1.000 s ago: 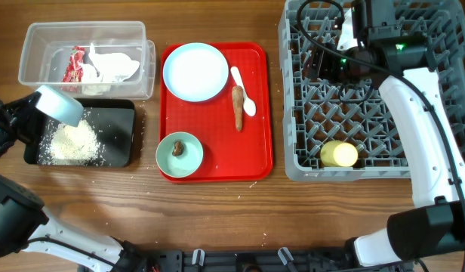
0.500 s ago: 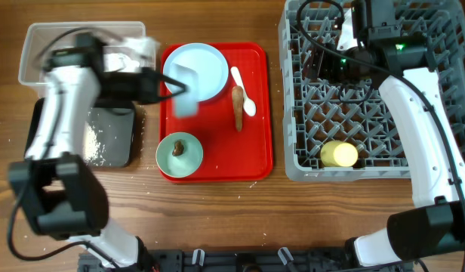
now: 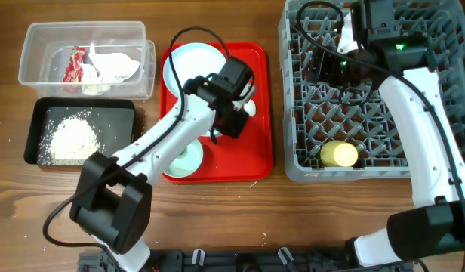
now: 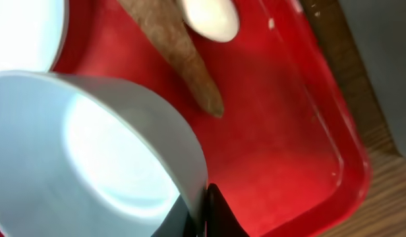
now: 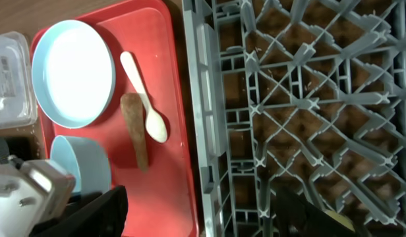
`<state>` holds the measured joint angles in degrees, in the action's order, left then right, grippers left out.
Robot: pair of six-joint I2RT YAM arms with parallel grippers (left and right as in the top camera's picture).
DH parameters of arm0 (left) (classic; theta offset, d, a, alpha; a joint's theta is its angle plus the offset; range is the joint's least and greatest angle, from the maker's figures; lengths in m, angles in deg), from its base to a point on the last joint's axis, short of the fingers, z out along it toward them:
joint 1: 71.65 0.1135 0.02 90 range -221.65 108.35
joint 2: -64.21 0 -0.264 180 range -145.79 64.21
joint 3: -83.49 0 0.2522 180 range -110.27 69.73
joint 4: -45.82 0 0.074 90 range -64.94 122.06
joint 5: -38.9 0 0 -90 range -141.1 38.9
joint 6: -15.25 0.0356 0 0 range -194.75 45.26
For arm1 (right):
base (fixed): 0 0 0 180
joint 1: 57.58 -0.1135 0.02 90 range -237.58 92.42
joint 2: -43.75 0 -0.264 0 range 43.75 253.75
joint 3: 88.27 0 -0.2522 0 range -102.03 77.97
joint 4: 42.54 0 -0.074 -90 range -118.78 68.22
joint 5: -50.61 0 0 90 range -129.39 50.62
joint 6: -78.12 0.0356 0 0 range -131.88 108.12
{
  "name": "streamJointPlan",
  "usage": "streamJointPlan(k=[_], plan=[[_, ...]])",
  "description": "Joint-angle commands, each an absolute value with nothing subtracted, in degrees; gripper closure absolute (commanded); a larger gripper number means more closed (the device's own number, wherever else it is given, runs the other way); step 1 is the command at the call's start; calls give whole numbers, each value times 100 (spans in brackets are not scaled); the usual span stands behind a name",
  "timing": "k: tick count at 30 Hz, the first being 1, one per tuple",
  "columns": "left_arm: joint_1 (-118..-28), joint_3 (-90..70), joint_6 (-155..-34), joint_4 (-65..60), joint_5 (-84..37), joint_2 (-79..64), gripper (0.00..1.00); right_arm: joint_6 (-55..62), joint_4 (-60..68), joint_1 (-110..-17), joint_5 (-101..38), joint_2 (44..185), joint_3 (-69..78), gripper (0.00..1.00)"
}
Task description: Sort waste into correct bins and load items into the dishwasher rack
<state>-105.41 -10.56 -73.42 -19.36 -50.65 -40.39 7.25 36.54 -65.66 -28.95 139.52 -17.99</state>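
My left gripper (image 3: 231, 125) is shut on the rim of a pale blue bowl (image 4: 91, 151) and holds it over the red tray, beside the brown food stick (image 4: 176, 46) and the white spoon (image 4: 209, 16). The bowl also shows in the right wrist view (image 5: 81, 164). The overhead view hides it under the gripper. A second bowl (image 3: 189, 162) sits on the tray, partly under my arm. The plate (image 3: 183, 64) lies at the tray's back. My right gripper (image 5: 203, 224) is open and empty over the left side of the dishwasher rack (image 3: 353, 113), which holds the yellow cup (image 3: 339, 154).
The clear tub (image 3: 36, 45) at the back left holds the red-and-white wrapper (image 3: 74, 64) and tissue (image 3: 112, 66). The black tray (image 3: 119, 113) in front of it holds rice (image 3: 70, 140). The red tray (image 3: 255, 159) lies between the bins and the rack.
My left arm has swung right with the bowl, from the black tray past the plate to the middle of the red tray. The right arm has not moved.
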Motion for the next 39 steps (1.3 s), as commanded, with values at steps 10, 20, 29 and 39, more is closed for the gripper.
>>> streamJointPlan(k=[10,20,29,39], plan=[[-10434,-1367,-9167,-2714,-5225,-3932,48,448,3798,-6577,-2956,13932,-1801,27],[-10266,65,-9447,-3114,-5164,-3609,33,312,3803,-6577,-2954,13932,-1801,26],[-10266,983,-9451,-1872,-5251,-3609,80,312,3816,-6577,-2952,13932,-1801,22],[-9282,-237,-9084,-2803,-4375,-2859,96,314,3794,-6577,-2952,13932,-1801,21]])
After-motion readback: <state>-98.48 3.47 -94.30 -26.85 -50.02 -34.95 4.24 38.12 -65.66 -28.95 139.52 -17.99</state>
